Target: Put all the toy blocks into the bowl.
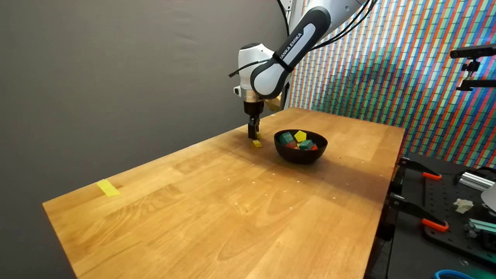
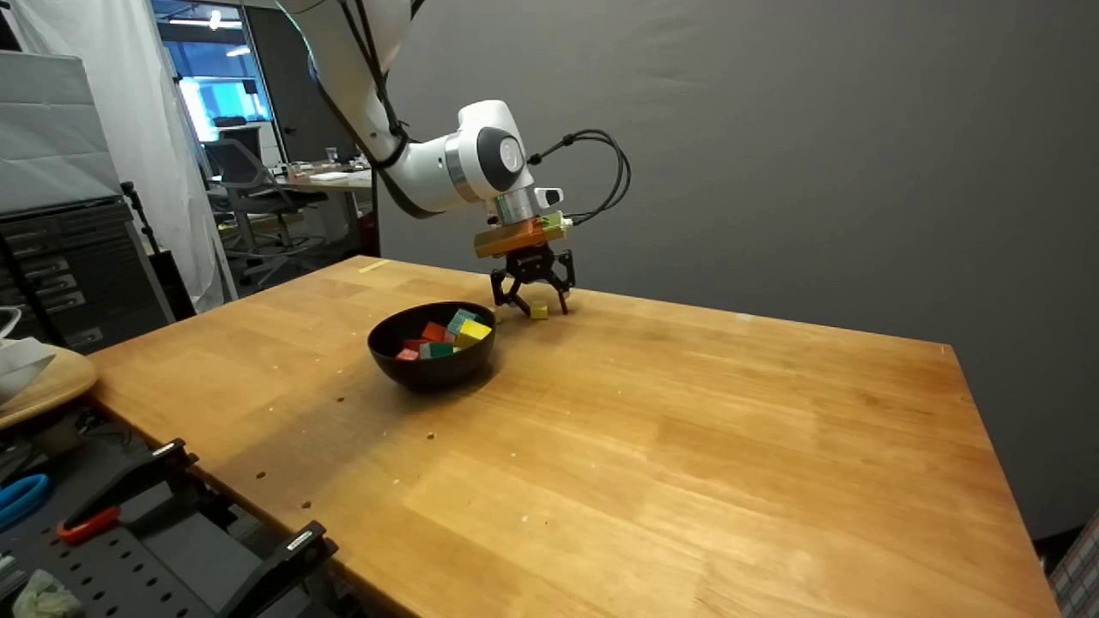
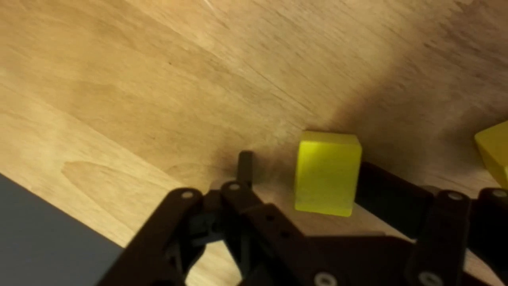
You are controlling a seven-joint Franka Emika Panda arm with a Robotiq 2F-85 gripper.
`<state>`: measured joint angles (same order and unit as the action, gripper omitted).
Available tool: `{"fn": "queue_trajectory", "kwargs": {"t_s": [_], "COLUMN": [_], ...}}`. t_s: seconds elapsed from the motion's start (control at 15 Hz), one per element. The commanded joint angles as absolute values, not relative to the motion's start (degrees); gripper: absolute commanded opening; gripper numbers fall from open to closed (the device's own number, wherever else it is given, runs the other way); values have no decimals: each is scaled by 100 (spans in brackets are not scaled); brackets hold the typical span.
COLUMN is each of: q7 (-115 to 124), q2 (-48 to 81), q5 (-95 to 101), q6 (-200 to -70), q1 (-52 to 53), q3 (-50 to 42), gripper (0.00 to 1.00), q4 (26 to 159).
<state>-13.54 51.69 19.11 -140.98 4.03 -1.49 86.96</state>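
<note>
Wrist view: the spread pincer [image 3: 304, 169] straddles a yellow block [image 3: 328, 176] nearer one finger [image 3: 391, 198]; centre before closing, sparing the second block [image 3: 495, 147] outside. In an exterior view, the bowl [image 2: 434, 372] sits near the pincer.

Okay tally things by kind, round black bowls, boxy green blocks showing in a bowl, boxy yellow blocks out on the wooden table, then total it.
Round black bowl: 1
Boxy green toy blocks showing in the bowl: 2
Boxy yellow toy blocks on the wooden table: 2
Total: 5
</note>
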Motion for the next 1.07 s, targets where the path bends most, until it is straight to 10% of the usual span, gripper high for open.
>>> {"fn": "queue_trajectory", "kwargs": {"t_s": [0.0,0.2,1.0], "q7": [-1222,-1107,-1844], "q2": [4970,4211,1129], "q5": [1828,1902,516], "q6": [-13943,-14134,-14403], "q1": [409,448,-256], "q3": [-172,-170,542], "gripper": [35,14,10], "q4": [8981,9977,13278]}}
